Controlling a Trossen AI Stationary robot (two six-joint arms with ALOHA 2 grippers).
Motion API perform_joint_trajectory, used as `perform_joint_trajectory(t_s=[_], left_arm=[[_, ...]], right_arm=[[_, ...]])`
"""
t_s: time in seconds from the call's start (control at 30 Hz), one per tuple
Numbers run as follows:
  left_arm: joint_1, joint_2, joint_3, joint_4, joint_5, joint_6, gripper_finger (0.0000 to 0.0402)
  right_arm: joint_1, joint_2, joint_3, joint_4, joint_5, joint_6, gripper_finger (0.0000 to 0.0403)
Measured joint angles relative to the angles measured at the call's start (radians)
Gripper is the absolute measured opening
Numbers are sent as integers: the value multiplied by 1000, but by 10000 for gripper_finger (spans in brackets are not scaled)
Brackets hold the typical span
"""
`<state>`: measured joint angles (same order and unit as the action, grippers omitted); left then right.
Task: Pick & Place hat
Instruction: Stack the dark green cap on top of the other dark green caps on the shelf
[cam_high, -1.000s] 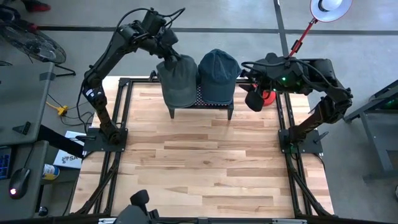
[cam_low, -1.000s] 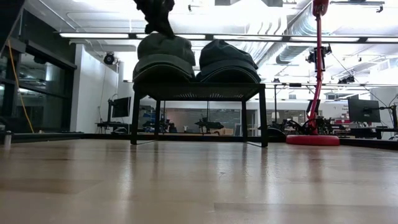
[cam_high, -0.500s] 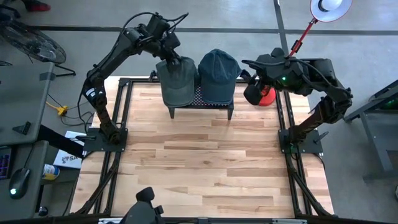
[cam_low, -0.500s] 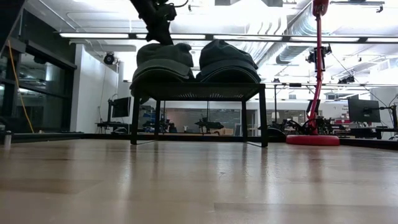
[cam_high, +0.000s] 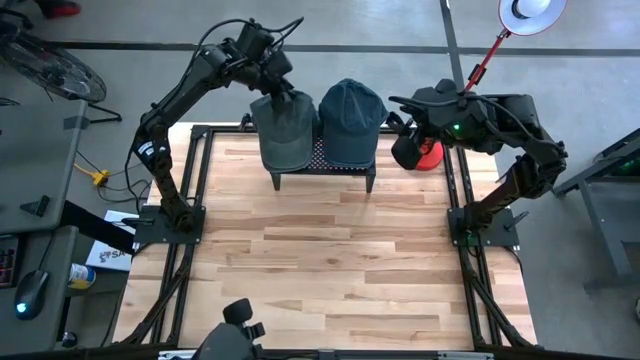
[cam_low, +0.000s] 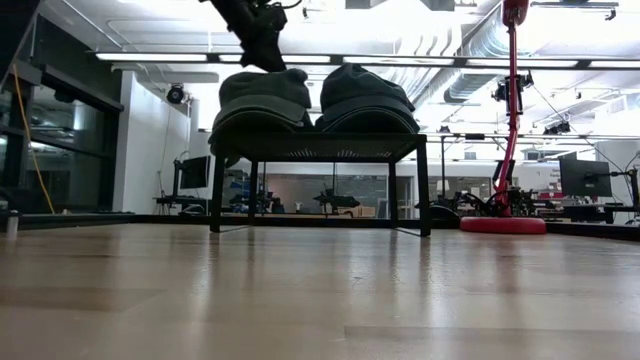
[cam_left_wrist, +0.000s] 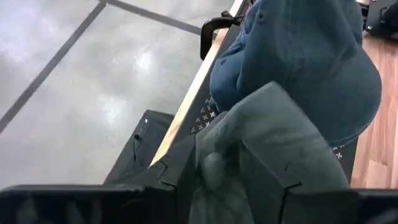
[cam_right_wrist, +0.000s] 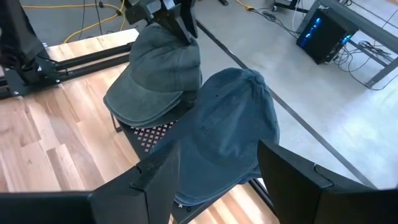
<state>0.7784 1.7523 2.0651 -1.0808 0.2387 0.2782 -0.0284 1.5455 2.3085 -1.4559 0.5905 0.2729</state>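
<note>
Grey-green hat (cam_high: 284, 130) sits on the rack (cam_high: 322, 160) beside blue hat (cam_high: 351, 120); left hand (cam_high: 277, 90) opens at its crown. Lift straight up, clear the neighbour. Right hand (cam_high: 405, 135) waits with fingers apart.

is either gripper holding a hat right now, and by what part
No: the left gripper is opening around the grey-green hat's crown, not yet closed on it. The right gripper hangs open beside the blue hat, holding nothing.
</note>
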Motion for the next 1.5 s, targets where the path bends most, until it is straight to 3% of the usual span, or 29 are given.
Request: perform_joint_trajectory(t_s=[0.3, 0.57, 0.7, 0.8, 0.93, 1.0, 1.1, 1.27, 1.37, 1.5], left_arm=[[0, 0, 73, 39, 5, 12, 174], [-9, 0, 198, 20, 4, 13, 181], [-6, -4, 219, -63, -120, -2, 180], [40, -1, 195, -144, -150, -2, 155], [107, -1, 166, -194, 50, -2, 57], [128, -1, 166, -256, 58, 37, 16], [158, -1, 130, -252, -27, 79, 14], [242, 0, 65, -313, 39, 19, 4], [263, -2, -50, -355, 6, -21, 2], [230, 5, -247, -254, 66, -20, 1]], right_arm=[[0, 0, 0, -8, -4, 0, 208], [0, 0, 0, -33, -4, 0, 208], [0, 0, 0, -51, -3, 15, 208], [0, 0, 0, -66, -3, 16, 208], [0, 0, 0, -72, 4, 6, 208], [0, 0, 0, -72, 5, -1, 208], [0, 0, 0, -72, 2, -1, 208], [0, 0, 0, -73, -1, 5, 208], [0, 0, 0, -74, -18, 13, 209], [0, 0, 0, -74, -28, 14, 209]])
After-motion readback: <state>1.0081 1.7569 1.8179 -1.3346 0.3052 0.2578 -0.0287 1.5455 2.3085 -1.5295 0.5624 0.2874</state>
